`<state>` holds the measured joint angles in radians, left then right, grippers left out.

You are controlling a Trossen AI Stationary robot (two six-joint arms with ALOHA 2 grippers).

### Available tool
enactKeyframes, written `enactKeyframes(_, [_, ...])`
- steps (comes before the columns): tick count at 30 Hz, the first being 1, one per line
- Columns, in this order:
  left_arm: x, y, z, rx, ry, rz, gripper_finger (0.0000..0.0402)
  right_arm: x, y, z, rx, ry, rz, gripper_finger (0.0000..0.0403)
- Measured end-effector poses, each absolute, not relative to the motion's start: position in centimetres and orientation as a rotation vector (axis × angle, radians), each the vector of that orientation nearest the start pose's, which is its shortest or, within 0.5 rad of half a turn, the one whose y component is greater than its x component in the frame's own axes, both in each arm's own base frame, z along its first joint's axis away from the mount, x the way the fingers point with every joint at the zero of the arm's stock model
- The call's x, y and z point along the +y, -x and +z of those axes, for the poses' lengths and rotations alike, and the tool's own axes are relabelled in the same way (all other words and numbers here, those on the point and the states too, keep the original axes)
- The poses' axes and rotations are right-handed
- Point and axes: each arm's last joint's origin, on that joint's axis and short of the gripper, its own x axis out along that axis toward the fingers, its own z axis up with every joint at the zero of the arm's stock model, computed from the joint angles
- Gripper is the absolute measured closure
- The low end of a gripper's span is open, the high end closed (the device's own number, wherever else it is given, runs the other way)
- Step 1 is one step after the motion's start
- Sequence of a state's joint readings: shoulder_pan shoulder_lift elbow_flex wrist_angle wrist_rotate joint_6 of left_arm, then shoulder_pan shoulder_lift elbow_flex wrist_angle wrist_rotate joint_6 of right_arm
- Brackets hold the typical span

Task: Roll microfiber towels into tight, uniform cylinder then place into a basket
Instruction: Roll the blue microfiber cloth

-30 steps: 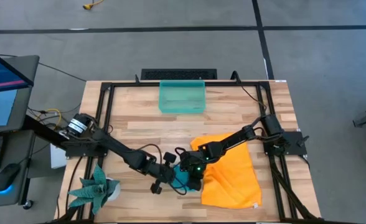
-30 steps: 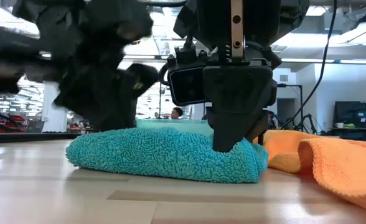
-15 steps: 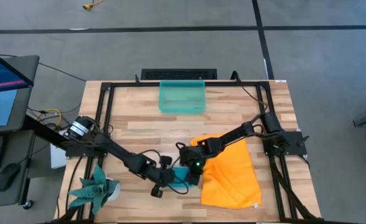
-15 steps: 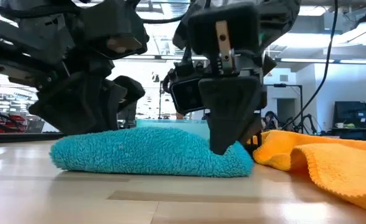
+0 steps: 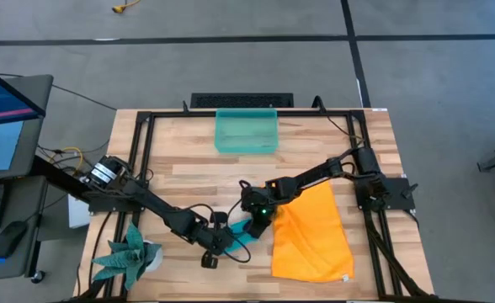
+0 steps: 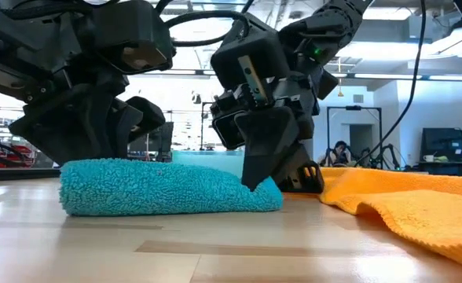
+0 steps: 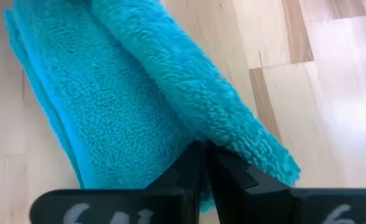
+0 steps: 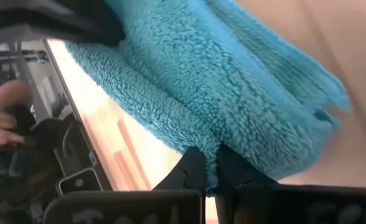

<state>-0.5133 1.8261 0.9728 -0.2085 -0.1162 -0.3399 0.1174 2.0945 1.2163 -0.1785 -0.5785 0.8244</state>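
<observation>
Near the table's (image 5: 180,168) front edge, the left gripper (image 5: 222,241) and right gripper (image 5: 256,220) each pinch an end of the teal towel (image 6: 164,186), beside the orange towel (image 5: 311,236).

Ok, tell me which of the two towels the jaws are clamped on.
The teal-blue towel, folded into a thick pad near the table's front edge; both grippers pinch it. The orange towel lies spread flat beside it, ungripped.

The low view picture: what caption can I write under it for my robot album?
Both robot hands, left and right, pinch the folded teal towel on the wooden table, beside the orange towel.
</observation>
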Motion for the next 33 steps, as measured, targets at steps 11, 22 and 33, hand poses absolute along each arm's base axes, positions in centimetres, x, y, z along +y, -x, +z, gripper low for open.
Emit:
enactKeyframes(11, [-16.4, -29.7, 13.3, 1.049, -0.02, -0.184, 0.0381, 5.6, -39.4, 10.0, 1.278, -1.003, 0.053, 0.0382])
enactKeyframes(22, [-17.0, -27.8, 16.5, 0.989, -0.099, -0.144, 0.0381, 5.4, -39.2, 9.9, 1.296, -1.012, 0.009, 0.0381])
enactKeyframes(33, [-19.2, -27.3, 18.2, 0.794, -0.22, -0.222, 0.0381, 5.4, -39.2, 9.9, 1.292, -1.018, 0.006, 0.0381])
